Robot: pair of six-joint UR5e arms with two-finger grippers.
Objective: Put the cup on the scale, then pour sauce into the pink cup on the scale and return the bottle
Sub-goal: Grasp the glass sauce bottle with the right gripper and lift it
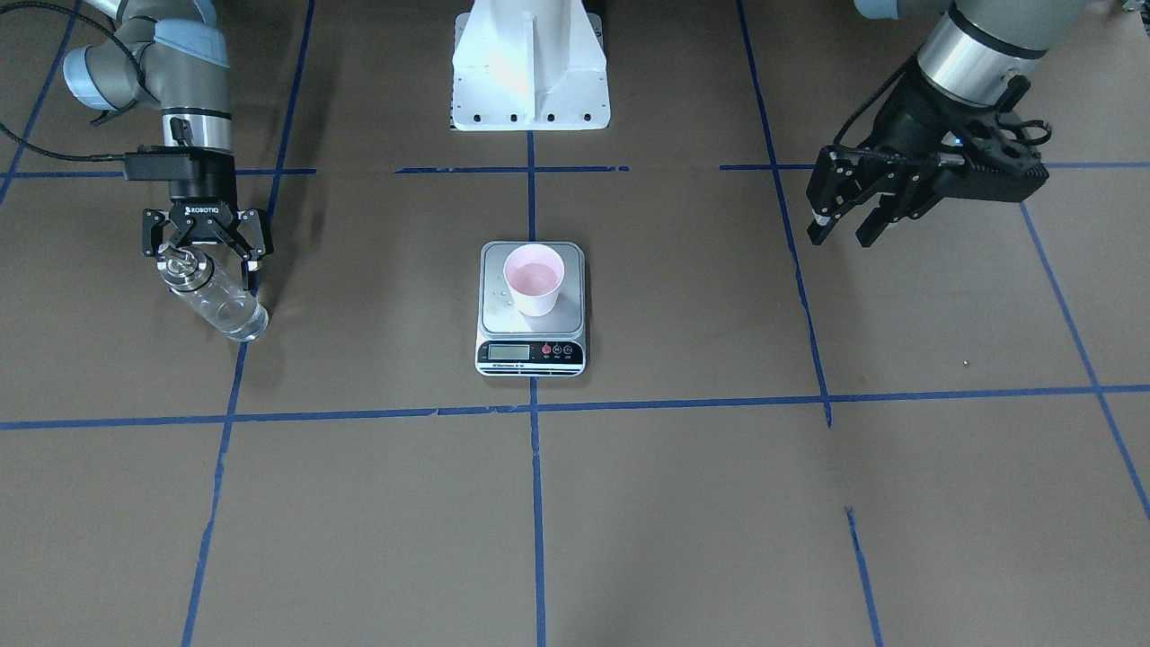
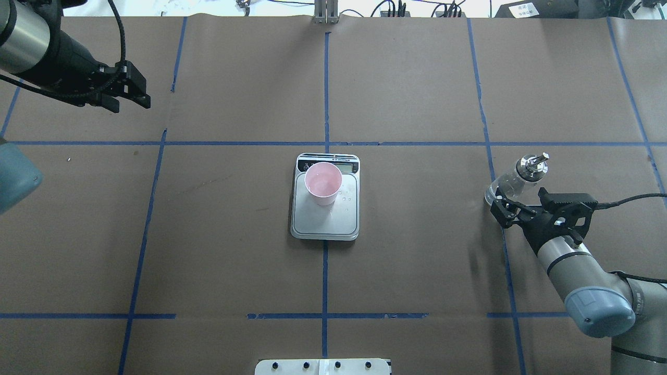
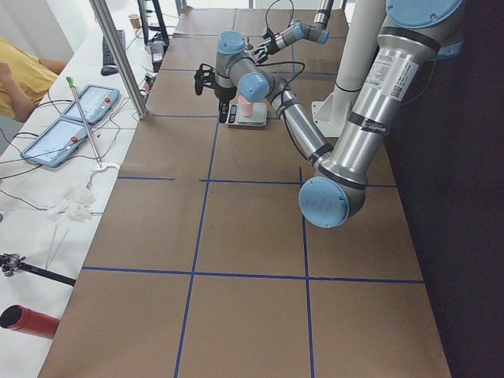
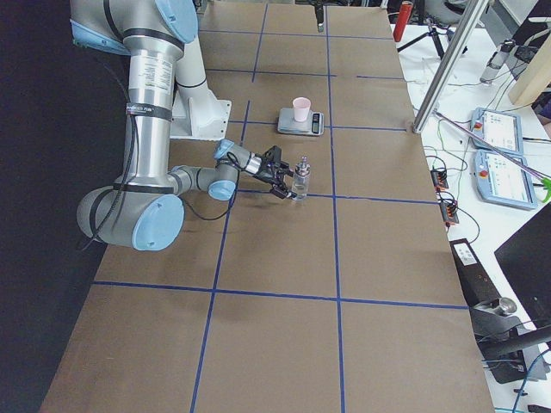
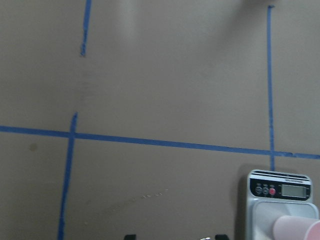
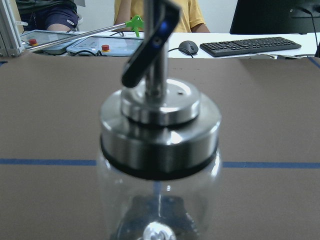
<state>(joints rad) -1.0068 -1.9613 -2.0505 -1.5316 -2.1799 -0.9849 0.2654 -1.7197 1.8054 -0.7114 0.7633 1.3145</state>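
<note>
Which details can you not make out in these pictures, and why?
1. The scale reading: digits too small in the front view.
2. The left claw in its wrist view: mostly cut off by the bottom edge.

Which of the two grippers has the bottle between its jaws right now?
The right gripper: the glass bottle stands between its jaws. The left gripper hangs open and empty on the other side of the table.

Left pincer [image 1: 843, 235] hangs raised and spread; right pincer [image 1: 207, 262] sits low, jaws apart.
</note>
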